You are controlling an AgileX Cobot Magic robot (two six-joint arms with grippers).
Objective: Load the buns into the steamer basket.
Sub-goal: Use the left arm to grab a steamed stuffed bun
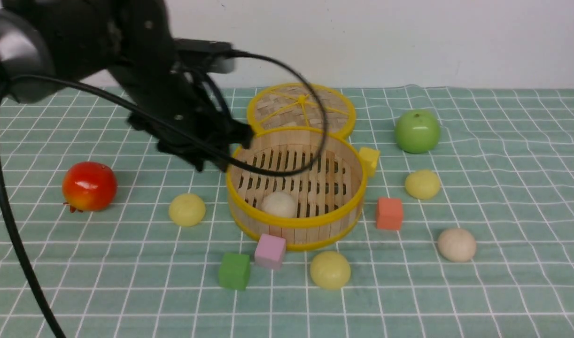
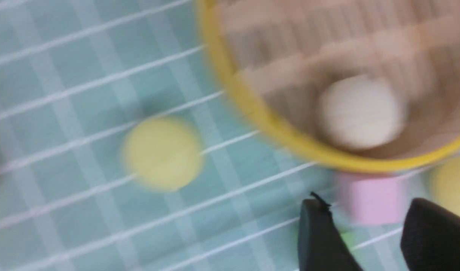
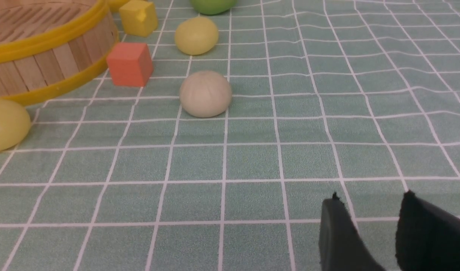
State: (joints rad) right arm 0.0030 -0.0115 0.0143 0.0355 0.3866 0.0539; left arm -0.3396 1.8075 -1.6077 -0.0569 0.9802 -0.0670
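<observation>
The steamer basket (image 1: 294, 224) stands mid-table with one beige-white bun (image 1: 279, 204) on its slatted floor. Three pale yellow buns (image 1: 187, 210) lie on the cloth: left of the basket, in front of it (image 1: 330, 269) and to its right (image 1: 422, 184). Another beige-white bun (image 1: 456, 244) lies at the front right. My left gripper (image 2: 367, 210) hangs over the basket's left rim (image 2: 252, 109), open and empty, to the left of the bun inside (image 2: 360, 111). My right gripper (image 3: 371, 203) is open over bare cloth, short of the beige-white bun (image 3: 204, 94). It does not show in the front view.
The woven lid (image 1: 301, 108) leans behind the basket. A green apple (image 1: 417, 131) sits back right, a red fruit (image 1: 89, 186) at the left. Yellow (image 1: 369, 159), orange (image 1: 389, 213), pink (image 1: 270, 251) and green (image 1: 234, 271) cubes ring the basket. The left arm's cable loops over it.
</observation>
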